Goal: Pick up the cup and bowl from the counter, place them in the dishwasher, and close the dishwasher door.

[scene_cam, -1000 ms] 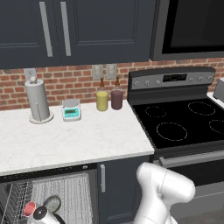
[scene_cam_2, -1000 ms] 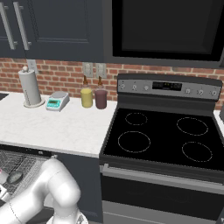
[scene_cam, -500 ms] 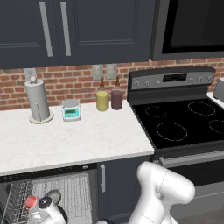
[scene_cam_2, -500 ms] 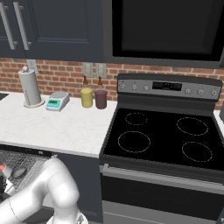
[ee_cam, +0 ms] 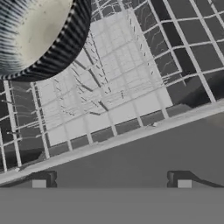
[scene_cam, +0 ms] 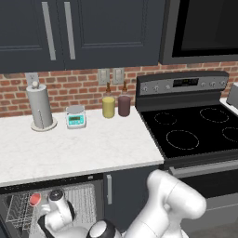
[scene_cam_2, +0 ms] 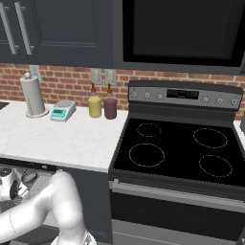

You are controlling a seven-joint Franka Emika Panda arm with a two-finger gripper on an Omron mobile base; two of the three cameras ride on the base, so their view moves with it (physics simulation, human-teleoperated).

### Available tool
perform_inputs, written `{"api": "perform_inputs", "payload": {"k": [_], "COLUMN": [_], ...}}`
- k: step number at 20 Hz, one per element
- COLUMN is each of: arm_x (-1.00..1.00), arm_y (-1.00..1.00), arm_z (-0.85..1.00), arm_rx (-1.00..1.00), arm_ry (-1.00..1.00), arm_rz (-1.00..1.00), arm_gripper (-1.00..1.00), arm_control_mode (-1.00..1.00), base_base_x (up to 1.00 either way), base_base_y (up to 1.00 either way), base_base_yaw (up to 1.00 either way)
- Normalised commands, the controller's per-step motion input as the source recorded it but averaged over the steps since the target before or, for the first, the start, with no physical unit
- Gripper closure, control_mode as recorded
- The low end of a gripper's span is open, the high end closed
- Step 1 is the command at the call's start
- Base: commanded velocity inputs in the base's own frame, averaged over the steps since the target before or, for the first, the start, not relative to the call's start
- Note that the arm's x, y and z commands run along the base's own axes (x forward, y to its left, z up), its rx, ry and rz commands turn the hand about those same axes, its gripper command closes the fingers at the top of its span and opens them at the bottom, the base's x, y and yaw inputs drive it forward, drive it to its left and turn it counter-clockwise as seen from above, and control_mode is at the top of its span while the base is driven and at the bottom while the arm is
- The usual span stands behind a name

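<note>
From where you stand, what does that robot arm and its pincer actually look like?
The arm is made of thick, rounded, glossy white segments, like smooth tubes, with darker rings at the joints. No loose cables or markings show. The gripper ends in two small dark, squarish fingertips, each with a pale grey pad on its face.

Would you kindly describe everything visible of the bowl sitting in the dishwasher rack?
The small round bowl with a dark ribbed rim and pale speckled inside rests in the silver wire rack of the open dishwasher, its mouth facing the hand camera. It looks glazed and intact, cut off by the picture's top and left edges. Only the rack wires touch it; the open gripper stands clear.
</note>
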Motion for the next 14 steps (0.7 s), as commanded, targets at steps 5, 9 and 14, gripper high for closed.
{"api": "perform_inputs", "payload": {"k": [5,9,14], "arm_x": [0.57,-0.49,-0.98], "arm_y": [-0.04,0.60,0.82], "arm_z": [0.02,0.09,0.09], "arm_rx": [0.00,-0.02,-0.06], "arm_ry": [-0.04,-0.11,-0.14], "arm_rz": [0.00,0.00,0.00], "arm_gripper": [-1.00,-1.00,-1.00], "arm_control_mode": [-1.00,-1.00,-1.00], "base_base_x": [0.00,0.00,0.00], "base_base_y": [0.00,0.00,0.00], "base_base_yaw": [0.00,0.00,0.00]}}
